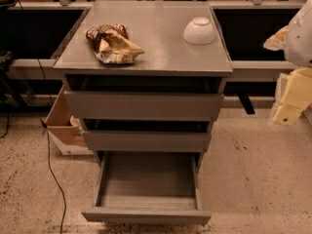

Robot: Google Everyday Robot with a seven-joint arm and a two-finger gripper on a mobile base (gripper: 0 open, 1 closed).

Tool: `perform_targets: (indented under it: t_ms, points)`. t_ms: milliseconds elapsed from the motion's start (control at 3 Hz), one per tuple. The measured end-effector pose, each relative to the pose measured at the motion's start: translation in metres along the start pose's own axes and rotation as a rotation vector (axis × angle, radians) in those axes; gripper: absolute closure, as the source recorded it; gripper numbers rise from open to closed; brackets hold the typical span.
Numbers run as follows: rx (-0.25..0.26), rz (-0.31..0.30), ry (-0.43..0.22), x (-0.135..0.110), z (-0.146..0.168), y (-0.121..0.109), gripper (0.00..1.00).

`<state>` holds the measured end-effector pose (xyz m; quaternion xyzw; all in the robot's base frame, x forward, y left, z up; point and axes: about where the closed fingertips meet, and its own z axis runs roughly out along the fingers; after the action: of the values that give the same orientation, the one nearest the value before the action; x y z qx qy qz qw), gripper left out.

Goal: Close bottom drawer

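The grey cabinet (146,62) stands in the middle of the view with three drawers. The bottom drawer (146,215) is pulled far out toward me; its slim plain front is at the bottom of the view and its shallow grey box (148,177) is empty. The middle drawer front (146,141) and the top drawer front (144,105) stand slightly out. My gripper (287,112) hangs at the right edge of the view, at about the height of the top drawer, well to the right of the cabinet and touching nothing.
On the cabinet top lie a crumpled snack bag (113,44) at the left and an upturned white bowl (199,31) at the right. A cardboard box (63,123) sits on the floor left of the cabinet, with a black cable (52,174) beside it. Speckled floor lies to the right.
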<state>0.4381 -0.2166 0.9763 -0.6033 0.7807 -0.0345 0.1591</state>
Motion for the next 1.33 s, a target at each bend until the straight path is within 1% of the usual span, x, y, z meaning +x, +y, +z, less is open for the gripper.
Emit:
perform_targets:
  t_ms: [333,667,1000,1333]
  points:
    - [0.002,0.0,0.0,0.001,0.002,0.0,0.0]
    - [0.024,-0.006,-0.003,0.01,0.043,-0.005,0.0]
    - [-0.01,-0.088,0.026,0.026,0.14,0.001,0.0]
    - [-0.041,-0.185,0.027,0.029,0.244,0.002,0.0]
